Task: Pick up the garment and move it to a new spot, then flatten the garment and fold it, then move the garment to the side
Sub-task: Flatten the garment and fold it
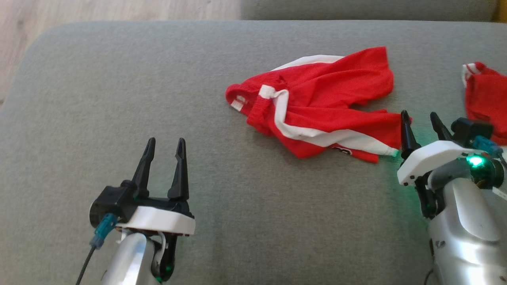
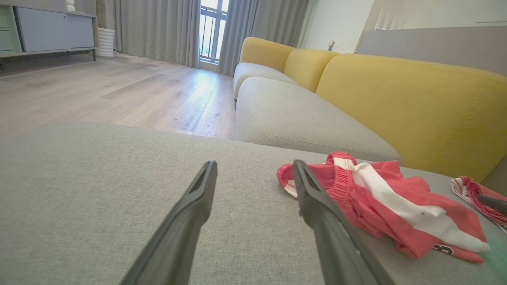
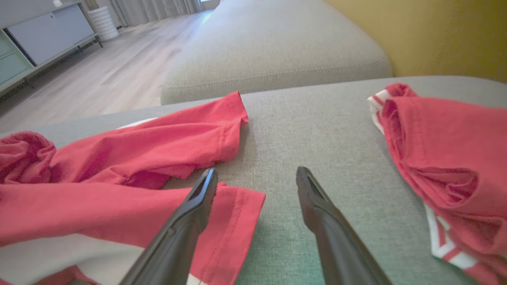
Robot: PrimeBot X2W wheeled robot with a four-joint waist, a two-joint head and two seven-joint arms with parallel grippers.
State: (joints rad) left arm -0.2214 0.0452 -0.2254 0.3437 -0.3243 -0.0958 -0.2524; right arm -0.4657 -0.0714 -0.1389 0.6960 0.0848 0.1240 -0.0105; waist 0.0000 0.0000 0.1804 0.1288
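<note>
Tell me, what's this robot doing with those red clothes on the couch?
A two-armed robot is meant to move and fold the red shorts, which lie crumpled on the grey cushion. Neither gripper holds anything. The right gripper is open at the hem of one leg, with one finger over the edge of the cloth. The left gripper is open too, over bare cushion, apart from the shorts. A second red garment lies off to the right.

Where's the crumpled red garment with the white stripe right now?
The red garment lies right of centre in the head view on the grey fabric cushion, its right hem at the fingertips of the open right gripper, with a second red garment farther right.
</note>
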